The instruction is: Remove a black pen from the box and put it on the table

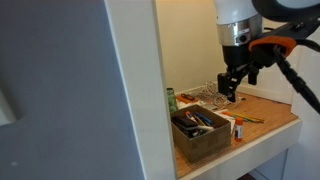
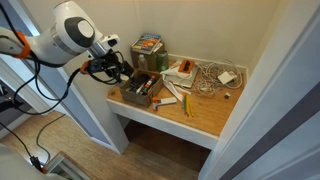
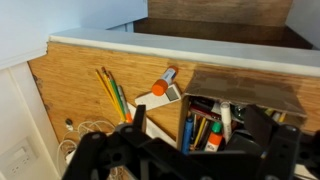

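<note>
The dark brown-grey open-top box point(image 1: 203, 137) stands near the front edge of the wooden table point(image 1: 272, 122). It also shows in the other exterior view point(image 2: 139, 97) and in the wrist view point(image 3: 245, 92). It holds several pens and markers point(image 3: 200, 130), including blue, green and white ones. Dark shapes lie among them, but I cannot pick out a black pen. My gripper point(image 1: 231, 90) hangs above the box without touching it, and it shows in the other exterior view too point(image 2: 121, 69). In the wrist view its fingers point(image 3: 200, 128) are spread apart and empty.
Tangled white cables and a charger lie at the back. Loose pencils point(image 3: 112, 92) and an orange-capped stick point(image 3: 165, 80) lie beside the box. Books point(image 2: 148, 45) are stacked in the corner. White walls point(image 1: 135, 90) close in the table's sides.
</note>
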